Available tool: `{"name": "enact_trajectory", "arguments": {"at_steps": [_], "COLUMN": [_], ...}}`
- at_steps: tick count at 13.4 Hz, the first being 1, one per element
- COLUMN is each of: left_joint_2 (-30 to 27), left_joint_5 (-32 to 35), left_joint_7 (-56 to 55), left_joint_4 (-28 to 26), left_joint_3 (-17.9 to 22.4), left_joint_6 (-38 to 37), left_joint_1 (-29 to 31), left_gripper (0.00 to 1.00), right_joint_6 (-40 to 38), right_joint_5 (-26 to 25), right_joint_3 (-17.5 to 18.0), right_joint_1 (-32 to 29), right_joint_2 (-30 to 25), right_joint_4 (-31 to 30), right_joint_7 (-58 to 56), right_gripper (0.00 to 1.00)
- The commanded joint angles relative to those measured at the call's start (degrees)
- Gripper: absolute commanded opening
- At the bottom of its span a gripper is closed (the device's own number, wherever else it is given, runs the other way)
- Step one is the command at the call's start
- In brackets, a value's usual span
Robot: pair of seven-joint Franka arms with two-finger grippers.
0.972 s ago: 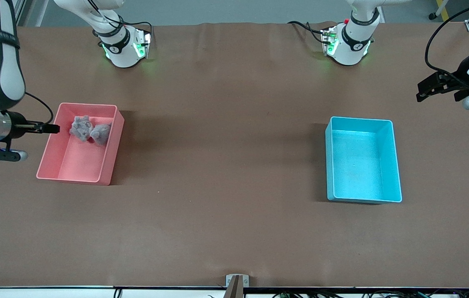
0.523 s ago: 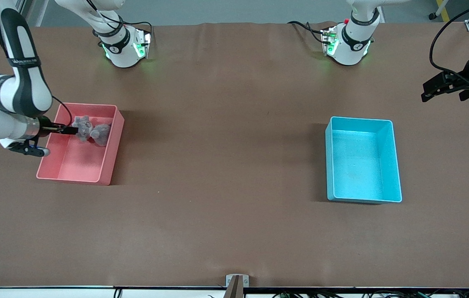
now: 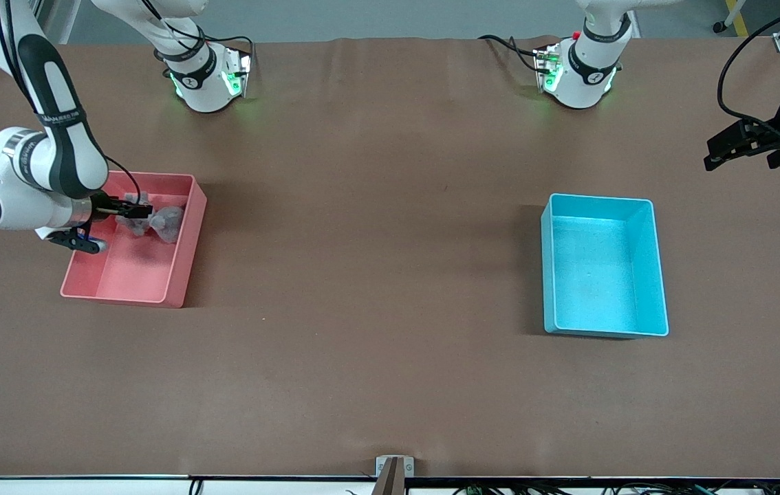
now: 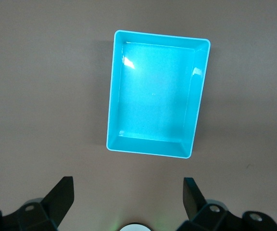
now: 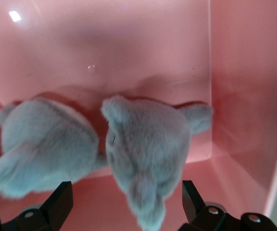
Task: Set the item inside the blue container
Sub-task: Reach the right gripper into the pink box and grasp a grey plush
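Note:
The item, a grey plush toy (image 3: 168, 221) (image 5: 148, 154), lies in the pink bin (image 3: 187, 256) beside a second grey plush (image 5: 44, 147), at the end of the bin farther from the front camera. My right gripper (image 3: 134, 210) (image 5: 126, 188) is open inside the bin and straddles the tail end of the plush without gripping it. The blue container (image 3: 600, 275) (image 4: 155, 96) stands empty toward the left arm's end of the table. My left gripper (image 3: 712, 155) (image 4: 129, 182) hangs open and empty over the table's end, beside the blue container.
The pink bin's walls (image 5: 244, 96) close in around the right gripper. Brown table surface (image 3: 376, 240) stretches between the two bins. The arm bases (image 3: 204, 82) (image 3: 579, 75) stand along the edge farthest from the front camera.
The right arm swung from outside the pink bin in over it, bringing its open gripper onto the plush toys. The left gripper drifted slightly toward the table's end.

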Motion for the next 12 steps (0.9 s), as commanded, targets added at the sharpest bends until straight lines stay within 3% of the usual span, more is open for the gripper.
{"name": "enact_trajectory", "arguments": {"at_steps": [1, 4, 6, 9, 10, 12], "left_joint_2": [-0.04, -0.39, -0.40, -0.40, -0.40, -0.40], "left_joint_5": [-0.87, -0.87, -0.95, -0.95, -0.87, -0.87], "left_joint_7": [0.56, 0.65, 0.82, 1.97, 1.97, 1.97], "left_joint_4": [0.74, 0.74, 0.74, 0.74, 0.66, 0.57], "left_joint_3": [-0.09, -0.01, -0.18, -0.09, -0.01, 0.08], "left_joint_6": [0.03, 0.03, -0.05, -0.05, -0.05, -0.32], "left_joint_1": [0.39, 0.48, 1.79, 1.97, 1.97, 2.14], "left_gripper": [1.00, 1.00, 1.00, 1.00, 1.00, 1.00], "right_joint_6": [2.71, 4.12, 3.33, -1.05, -1.93, -4.21], "right_joint_5": [0.53, 0.62, 0.53, 0.53, 0.53, 0.45], "right_joint_3": [0.37, 0.37, 0.37, 0.37, 0.37, 0.37], "right_joint_1": [-0.55, -0.73, -0.90, -0.64, -0.81, -1.08], "right_joint_2": [1.97, 3.38, 3.38, 3.29, 3.29, 3.21], "right_joint_4": [-0.21, -0.21, -0.21, 1.54, 2.42, 4.53], "right_joint_7": [-0.12, -0.21, -0.56, 0.22, 0.05, -0.30], "right_gripper": [1.00, 0.95, 0.68, 0.09, 0.03, 0.01]}}
